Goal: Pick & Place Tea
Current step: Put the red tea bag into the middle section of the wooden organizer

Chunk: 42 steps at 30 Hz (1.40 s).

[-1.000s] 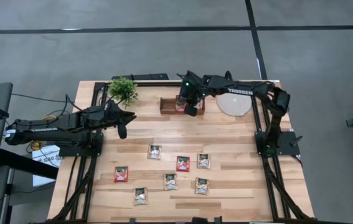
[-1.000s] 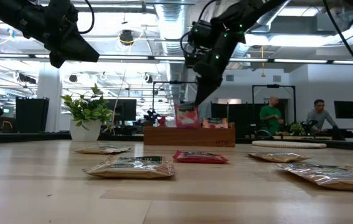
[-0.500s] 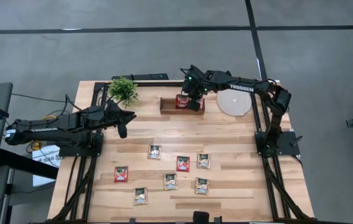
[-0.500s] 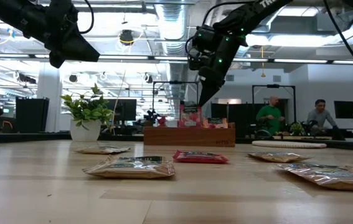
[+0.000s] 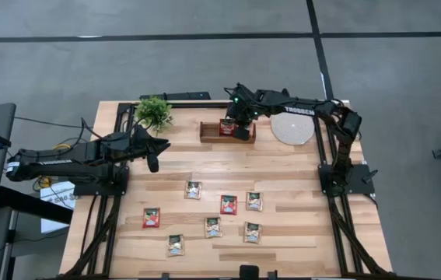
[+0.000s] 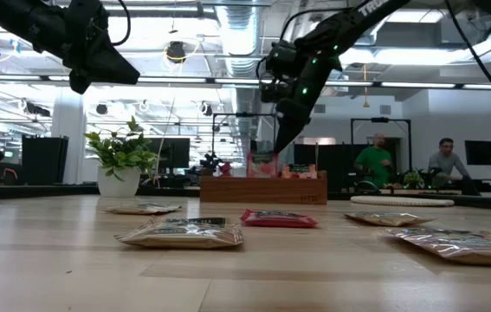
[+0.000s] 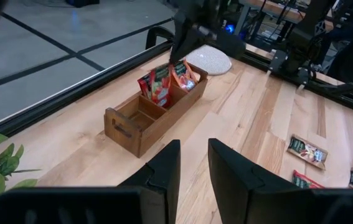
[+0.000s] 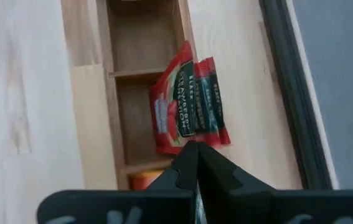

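Note:
The brown wooden tray (image 5: 208,132) stands at the table's far edge. My right gripper (image 5: 236,128) is above its right part, shut on a red tea sachet (image 8: 177,115) that stands in a compartment; its top shows above the tray wall (image 6: 262,165). A second red sachet (image 8: 212,112) lies against it, and an orange one (image 7: 183,74) sits one compartment over. Several more tea sachets (image 5: 229,204) lie flat on the near half of the table. My left gripper (image 5: 152,159) hovers over the table's left part, open, nothing between its fingers (image 7: 164,171). My right gripper pinches the red sachet's upper edge (image 8: 190,140) between its two shut fingers. The fingers come slanting down from the table's right. The sachet hangs upright below them, its lower part inside the tray compartment. Whether the second red sachet is pinched too, I cannot tell.
A potted plant (image 5: 154,113) stands left of the tray, and a round pale disc (image 5: 292,128) lies right of it. The tray's left compartments (image 7: 132,118) hold nothing. People stand in the room behind the table (image 6: 375,165).
My right gripper has gone a little toward the table's far edge and down, staying shut. The red sachet it holds has sunk into the tray, so that only its top stands above the wall in the low view.

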Each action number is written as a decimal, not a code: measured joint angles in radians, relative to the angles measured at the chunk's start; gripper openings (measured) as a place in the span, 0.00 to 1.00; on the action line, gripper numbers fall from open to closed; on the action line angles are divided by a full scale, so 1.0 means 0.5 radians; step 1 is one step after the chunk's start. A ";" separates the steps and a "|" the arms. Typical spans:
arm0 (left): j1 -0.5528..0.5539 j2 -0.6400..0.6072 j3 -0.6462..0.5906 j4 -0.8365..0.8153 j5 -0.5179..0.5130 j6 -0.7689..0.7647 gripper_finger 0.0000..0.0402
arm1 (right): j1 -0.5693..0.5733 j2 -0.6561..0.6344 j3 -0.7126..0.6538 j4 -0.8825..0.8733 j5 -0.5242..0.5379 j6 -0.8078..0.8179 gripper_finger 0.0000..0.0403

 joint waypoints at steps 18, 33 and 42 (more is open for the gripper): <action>-0.001 0.000 0.001 -0.001 0.015 -0.011 0.18 | 0.026 0.143 -0.003 -0.002 0.096 -0.005 0.00; -0.001 0.000 0.001 -0.002 0.016 -0.008 0.18 | 0.019 0.138 0.094 0.031 0.150 -0.059 0.00; -0.001 0.000 0.001 -0.002 0.018 0.002 0.18 | 0.019 0.139 0.093 -0.108 0.147 -0.043 0.00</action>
